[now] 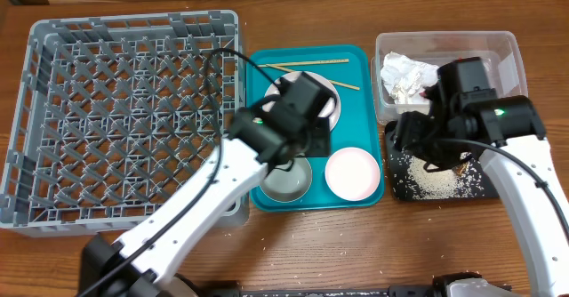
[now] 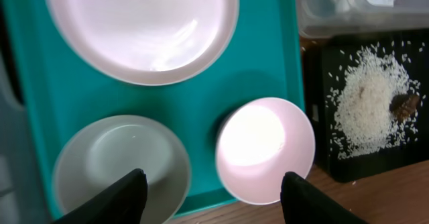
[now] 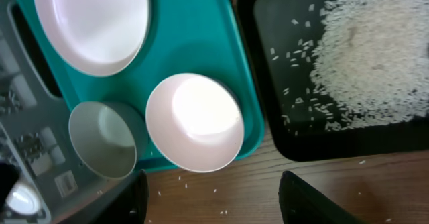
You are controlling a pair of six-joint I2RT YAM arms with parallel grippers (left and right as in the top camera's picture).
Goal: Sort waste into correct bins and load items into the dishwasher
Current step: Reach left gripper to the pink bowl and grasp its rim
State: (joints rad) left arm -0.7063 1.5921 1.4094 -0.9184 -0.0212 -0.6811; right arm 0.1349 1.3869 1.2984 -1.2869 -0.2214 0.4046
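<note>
Left claw (image 2: 213, 178) fingers fill the bottom of its wrist cam, spread wide w/ nothing btwn them. It hangs over the near end of the teal tray (image 2: 258, 70), one finger above the grey-green bowl (image 2: 117, 160), the other just past the pink-white bowl (image 2: 265, 147). Seen from overhead, the L arm runs diagonally up from the table's near edge. Its wrist bends down over the tray, and its black head covers most of the plate (image 2: 141, 23). The R arm comes in from the opposite near corner, elbow high, and folds back toward the trays. Right claw (image 3: 213, 180) is also spread, holding nothing, hovering high by the black tray (image 3: 268, 117) edge nearest the teal tray. Can't tell the exact spot beneath it.

Containers:
- **Teal tray:** plate at mid. Both bowls sit at the near end, upright, bare inside, close together. Chopsticks (image 1: 307, 64) lie at the far end, not parallel, one partly under the L arm's head.
- **Black tray:** a heap of rice (image 2: 369, 110) w/ a brown scrap (image 2: 404, 104) on it. Stray grains lie on the tray floor and a few on the wood table (image 3: 375, 184).
- **Clear tub (image 1: 508, 52):** just behind the black tray, crumpled napkin (image 1: 404, 75) inside.
- **Grey rack (image 1: 27, 110):** beside the teal tray, on the side away from the bins.
</note>
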